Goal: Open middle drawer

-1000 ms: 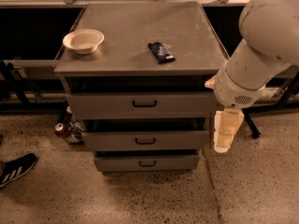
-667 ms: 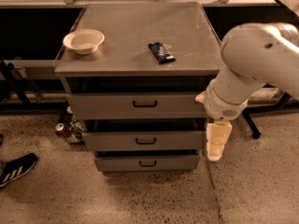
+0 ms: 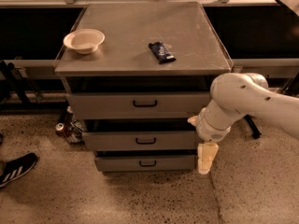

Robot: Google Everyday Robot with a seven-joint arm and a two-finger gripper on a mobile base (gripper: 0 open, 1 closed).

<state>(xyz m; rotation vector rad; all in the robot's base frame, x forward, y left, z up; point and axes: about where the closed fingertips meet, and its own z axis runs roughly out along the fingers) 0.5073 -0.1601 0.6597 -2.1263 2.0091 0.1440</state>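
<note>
Camera view: a grey metal cabinet (image 3: 77, 107) with three drawer fronts stands on a speckled floor (image 3: 140, 199), seen from above and in front. The middle drawer (image 3: 112, 141) sits between the tall, wide top drawer (image 3: 103, 105) and the short, narrow bottom drawer (image 3: 119, 164). Its small black bar handle (image 3: 145, 140) is centred on the flat front panel, and a dark gap shows above the panel.

The robot's white arm (image 3: 247, 101) reaches in from the right edge and bends down past the cabinet's right side. Its cream-coloured gripper (image 3: 206, 158) hangs pointing at the floor, just beside the right end of the bottom drawer. It is lower than the middle drawer's handle, well to the right of it and apart from it. Whether the gripper is spread or closed cannot be told from this angle, and nothing is seen held in it.

On the worktop (image 3: 131, 31) a pale bowl (image 3: 84, 40) rests near the left edge. A dark wrapped packet (image 3: 161, 52) lies near the middle, well apart from the bowl.

On the floor by the cabinet's left side a red can (image 3: 61, 129) stands among a few other small things too dim to name. A dark shoe with white stripes (image 3: 17, 168) enters at the lower left edge. Behind the cabinet a long pale rail (image 3: 28, 63) runs across a dark background.
</note>
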